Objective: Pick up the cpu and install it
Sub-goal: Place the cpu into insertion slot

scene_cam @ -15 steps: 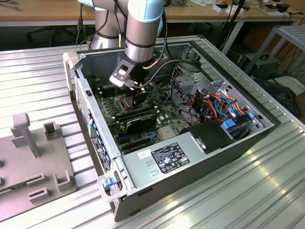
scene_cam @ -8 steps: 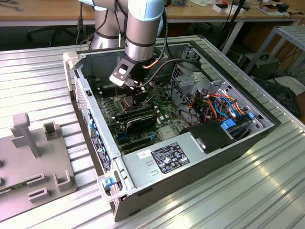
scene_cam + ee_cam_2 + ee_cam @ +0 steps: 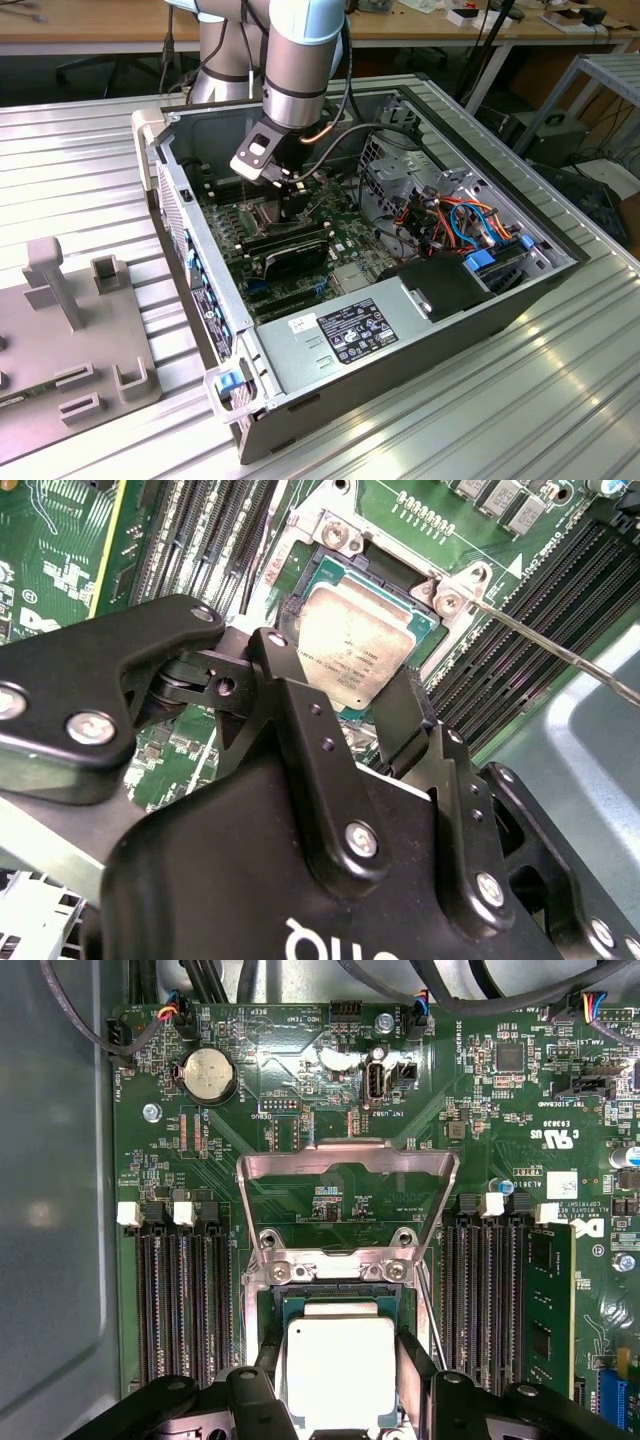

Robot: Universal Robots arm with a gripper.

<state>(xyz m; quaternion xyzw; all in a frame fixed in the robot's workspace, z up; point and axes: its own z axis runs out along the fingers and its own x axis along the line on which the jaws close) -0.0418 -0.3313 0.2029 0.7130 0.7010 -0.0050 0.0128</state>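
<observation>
We see the black two-finger gripper [image 3: 345, 685] closed to chip width, clamping the small flat square silver-grey cpu [image 3: 340, 1370] by two opposite edges. The cpu lies directly betw. the tips, over the dark square socket [image 3: 352, 564]; seated or not, we cannot tell. The hinged metal frame [image 3: 345, 1175] stands open beyond it. The thin lever rod [image 3: 560, 652] and black memory slots [image 3: 185, 1305] are beside, not obstructing.

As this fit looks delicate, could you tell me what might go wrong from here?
The cpu sits at the socket with the gripper straddling it; if it is skewed, pressing could damage the socket. The open frame and thin lever stand close to the gripper and might get knocked.
</observation>
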